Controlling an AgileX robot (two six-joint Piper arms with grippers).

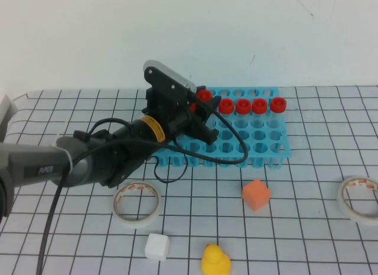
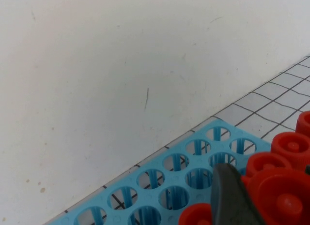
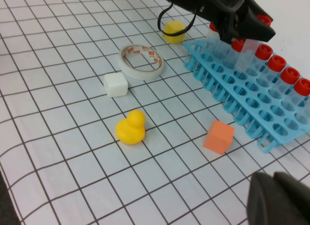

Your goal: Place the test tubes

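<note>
While right claw [image 3: 278, 200] hangs pressed together above the table [image 3: 72, 89], left claw [image 3: 244, 35] pinches a test tube [image 3: 244, 60] over the rack [image 3: 271, 123]

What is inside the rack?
Several red-capped tubes stand in the rack; front holes are empty. The left end effector, holding another tube, covers the left back holes. The right end effector, shut, is away from the rack.

We record the left gripper [image 1: 201, 113] over the blue rack's [image 1: 266, 152] left end, holding a red-capped test tube [image 1: 204, 96]; several capped tubes [image 1: 243, 106] stand racked.
</note>
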